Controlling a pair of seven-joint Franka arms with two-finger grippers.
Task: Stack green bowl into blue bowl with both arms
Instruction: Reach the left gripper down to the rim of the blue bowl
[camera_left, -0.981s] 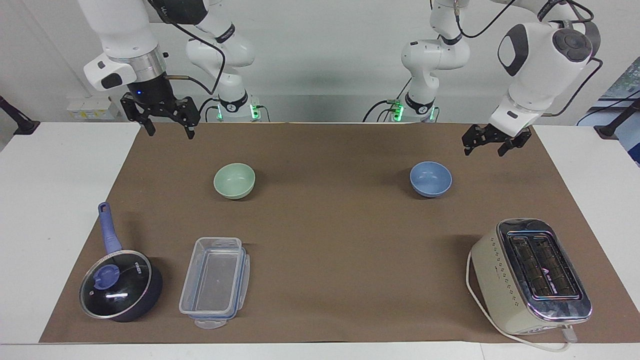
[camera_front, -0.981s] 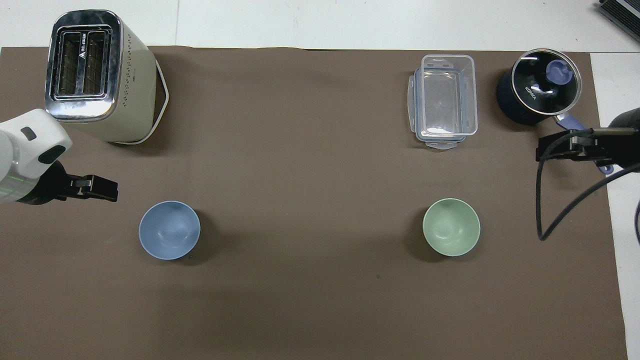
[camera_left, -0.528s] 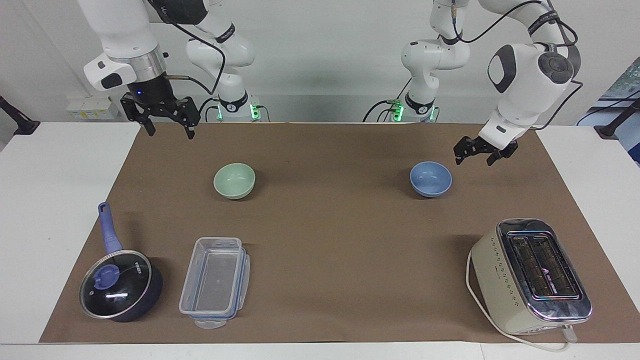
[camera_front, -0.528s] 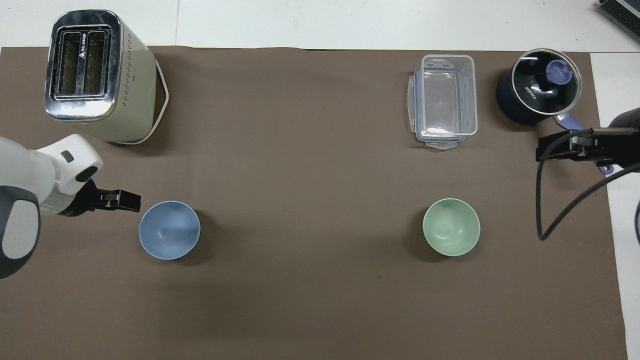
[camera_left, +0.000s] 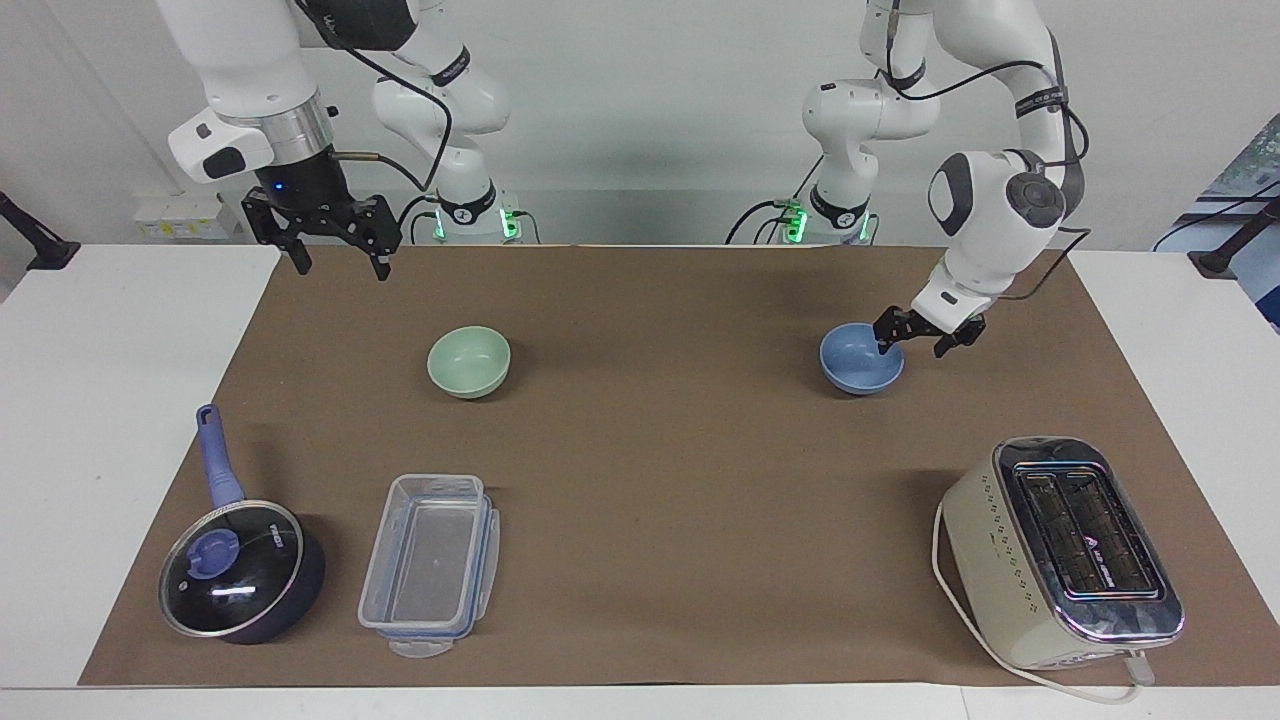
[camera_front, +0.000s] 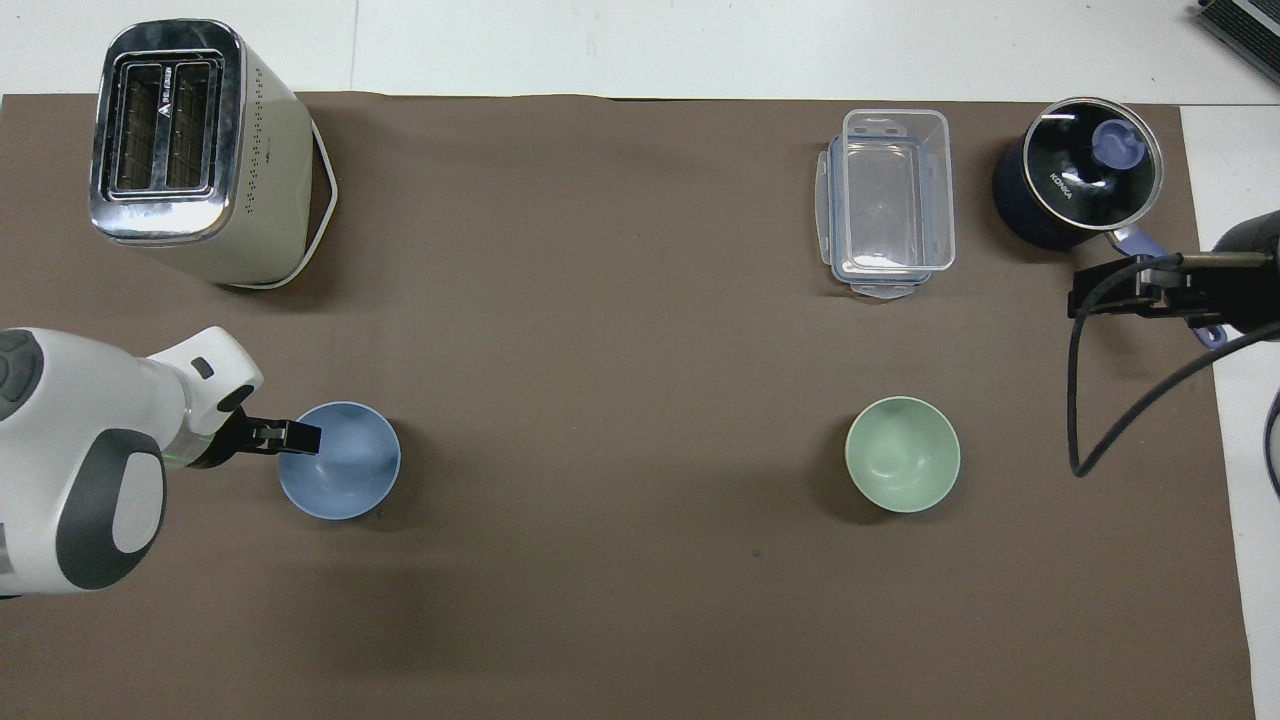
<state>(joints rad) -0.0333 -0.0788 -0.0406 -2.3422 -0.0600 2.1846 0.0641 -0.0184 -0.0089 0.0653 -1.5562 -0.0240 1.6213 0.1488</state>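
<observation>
The blue bowl (camera_left: 858, 368) (camera_front: 345, 470) sits upright on the brown mat toward the left arm's end. My left gripper (camera_left: 912, 345) (camera_front: 296, 436) is coming down above the bowl's rim and open, one finger over the bowl and the other outside it. The green bowl (camera_left: 468, 362) (camera_front: 903, 468) stands alone toward the right arm's end, level with the blue bowl. My right gripper (camera_left: 341, 264) (camera_front: 1105, 296) hangs open and empty, high over the mat's corner at the right arm's end, well clear of the green bowl.
A cream toaster (camera_left: 1060, 550) (camera_front: 190, 150) stands farther from the robots than the blue bowl. A clear plastic container (camera_left: 430, 565) and a lidded dark pan (camera_left: 240, 580) with a blue handle lie farther out than the green bowl.
My left gripper has come down and across from beside the blue bowl toward its rim. The right arm has stayed still, and neither bowl has moved.
</observation>
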